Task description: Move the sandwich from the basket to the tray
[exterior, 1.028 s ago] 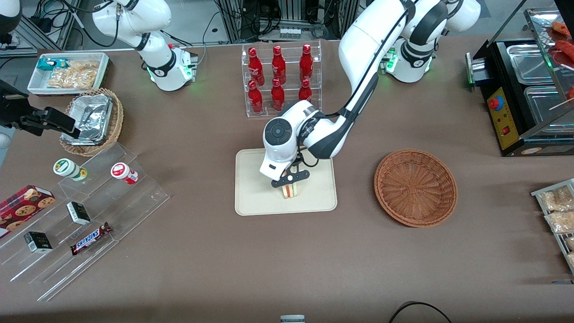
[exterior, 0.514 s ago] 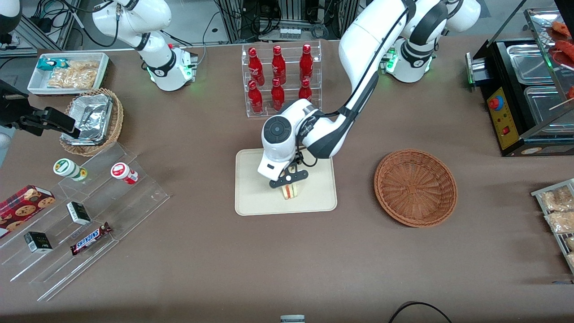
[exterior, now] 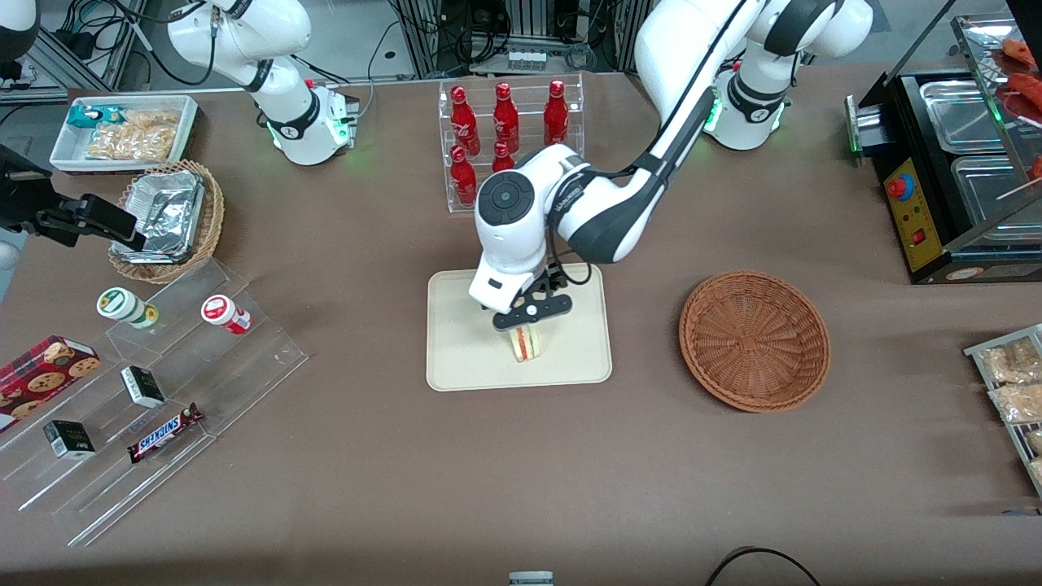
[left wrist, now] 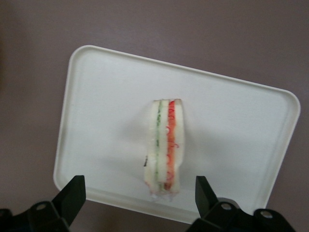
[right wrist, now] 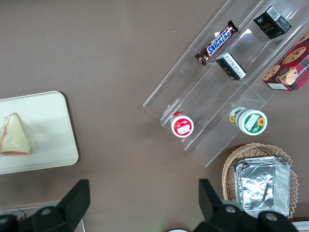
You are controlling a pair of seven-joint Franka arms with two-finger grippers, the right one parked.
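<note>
Cream tray (exterior: 464,358) now carries the sandwich (exterior: 527,343), standing on edge near its middle; the wicker basket (exterior: 755,338) beside it sits empty. Gripper (exterior: 529,313) is rising well above the sandwich, fingers (left wrist: 72,197) spread apart, so only withdrawal seems left

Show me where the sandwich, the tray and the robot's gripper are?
sandwich (left wrist: 165,145): left wrist view, its striped cut edge.
tray (exterior: 464,325): front view, bare floor.
gripper (exterior: 531,312): front view, open above the sandwich, midway between fingertips.
</note>
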